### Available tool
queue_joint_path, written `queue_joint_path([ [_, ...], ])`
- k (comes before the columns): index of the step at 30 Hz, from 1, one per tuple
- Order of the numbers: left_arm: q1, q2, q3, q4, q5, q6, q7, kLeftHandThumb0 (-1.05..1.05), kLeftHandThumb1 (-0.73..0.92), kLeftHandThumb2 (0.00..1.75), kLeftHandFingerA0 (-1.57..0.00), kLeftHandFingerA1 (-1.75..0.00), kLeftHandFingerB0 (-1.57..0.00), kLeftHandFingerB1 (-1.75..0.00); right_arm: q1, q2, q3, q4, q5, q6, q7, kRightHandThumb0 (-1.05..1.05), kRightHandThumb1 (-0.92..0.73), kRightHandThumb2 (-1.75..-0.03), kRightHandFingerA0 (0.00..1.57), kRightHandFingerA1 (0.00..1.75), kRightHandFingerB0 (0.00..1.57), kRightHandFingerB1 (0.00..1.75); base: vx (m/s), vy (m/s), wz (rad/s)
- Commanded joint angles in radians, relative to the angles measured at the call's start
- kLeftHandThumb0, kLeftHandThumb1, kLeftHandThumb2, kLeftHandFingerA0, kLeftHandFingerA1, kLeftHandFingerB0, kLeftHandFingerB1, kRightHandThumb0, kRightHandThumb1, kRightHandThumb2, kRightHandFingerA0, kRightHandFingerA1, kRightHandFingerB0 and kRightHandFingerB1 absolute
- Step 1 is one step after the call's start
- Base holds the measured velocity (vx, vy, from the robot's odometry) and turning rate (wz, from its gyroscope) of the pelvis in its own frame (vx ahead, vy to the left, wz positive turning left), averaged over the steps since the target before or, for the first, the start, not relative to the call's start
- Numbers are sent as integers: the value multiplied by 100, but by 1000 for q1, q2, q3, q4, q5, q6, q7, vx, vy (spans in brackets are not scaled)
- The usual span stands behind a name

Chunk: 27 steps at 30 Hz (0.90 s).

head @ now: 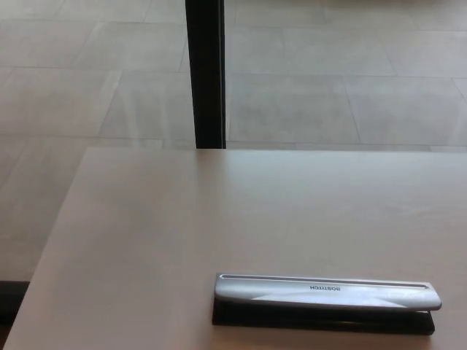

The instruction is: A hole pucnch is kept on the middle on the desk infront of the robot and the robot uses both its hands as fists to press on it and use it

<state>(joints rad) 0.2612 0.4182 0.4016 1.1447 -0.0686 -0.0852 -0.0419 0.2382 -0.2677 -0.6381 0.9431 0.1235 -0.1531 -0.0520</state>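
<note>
Hole punch: a long, silver-grey metal hole punch (327,292) with a black base is seen lying flat on the worktop, near the lower edge of the head view and right of centre.
Orientation: its long axis is laid almost parallel to the near edge of the picture, the right end set very slightly lower than the left.
Lever: the silver top bar is seen resting over the black base, which shows as a dark strip along the nearer side and at the right end.
Marking: a small dark brand word is printed on the top bar and is seen upside down from this view.
Worktop: a pale beige, smooth, matte worktop (182,233) fills the lower half of the picture; its far edge runs across the middle, and its left edge slants down toward the lower left corner.
Surroundings of the punch: only bare worktop is seen beside and behind the punch.
Floor: a floor of large pale grey tiles (328,87) is seen beyond the worktop, crossed by thin joints.
Post: a black upright post (206,73) rises from behind the far edge of the worktop to the top of the picture, left of centre.
Left hand: not in view, so its state cannot be told.
Right hand: not in view, so its state cannot be told.
</note>
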Motion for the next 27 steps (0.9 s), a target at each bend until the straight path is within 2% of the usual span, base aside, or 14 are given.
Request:
queue_joint_path([
  [1,-85,42,270,-1,-270,77,36,-45,31,101,-96,-87,-66,-79,-116,-120,-239,43,246,19,-104,-49,-70,-61,83,73,61,53,0,0,0],
  [3,-105,65,296,-34,-261,79,61,-49,40,103,-106,-92,-48,-73,-173,-184,-306,48,287,41,-129,-46,-69,-60,91,82,51,52,0,0,0],
  [7,-138,104,332,-91,-243,86,63,-53,40,104,-107,-94,-68,-81,-235,-263,-358,60,297,40,-101,-49,-72,-61,77,82,42,46,0,0,0],
  [8,-209,137,379,-162,-274,109,111,-58,44,79,-117,-91,-75,-73,-299,-348,-377,43,294,78,-142,-48,-76,-62,87,80,48,45,0,0,0],
  [10,-244,153,396,-208,-274,82,98,-65,34,94,-110,-99,-89,-85,-348,-395,-400,37,305,97,-158,-45,-76,-63,90,84,52,47,0,0,0],
  [13,-340,191,412,-285,-264,110,143,-70,50,75,-121,-112,-105,-64,-423,-445,-429,-21,331,108,-139,-30,-55,-109,103,115,70,75,0,0,0],
  [17,-514,167,461,-470,-326,63,178,-74,37,97,-128,-140,-125,-78,-548,-475,-424,-108,307,46,-192,-21,-53,-116,107,163,88,105,0,0,0],
  [18,-597,100,453,-624,-327,-1,268,-96,35,102,-132,-130,-129,-95,-604,-478,-421,-160,324,53,-191,-31,-56,-120,133,139,87,107,0,0,0],
  [21,-690,32,396,-887,-291,95,377,-80,43,93,-129,-123,-102,-88,-634,-430,-396,-330,342,91,-170,-35,-61,-106,109,175,77,124,0,0,0],
  [22,-734,-3,347,-997,-277,126,403,-55,49,89,-109,-158,-97,-113,-635,-381,-374,-453,364,115,-168,-46,-57,-93,125,173,79,114,0,0,0],
  [24,-787,-57,262,-1119,-234,124,412,-47,48,104,-128,-136,-84,-103,-634,-315,-327,-611,389,131,-156,-43,-53,-97,130,166,84,111,0,0,0],
  [25,-820,-100,233,-1167,-243,137,425,-34,60,84,-103,-175,-73,-134,-637,-284,-303,-684,409,147,-153,-48,-54,-110,128,138,86,105,0,0,0],
  [26,-820,-101,234,-1169,-242,138,425,-34,60,84,-103,-175,-73,-134,-637,-283,-304,-685,409,148,-153,-48,-54,-110,128,138,86,105,0,0,0],
  [27,-827,-129,212,-1204,-245,129,410,-27,65,83,-99,-175,-70,-137,-629,-256,-283,-744,411,158,-160,-42,-53,-98,110,175,83,119,0,0,0],
])
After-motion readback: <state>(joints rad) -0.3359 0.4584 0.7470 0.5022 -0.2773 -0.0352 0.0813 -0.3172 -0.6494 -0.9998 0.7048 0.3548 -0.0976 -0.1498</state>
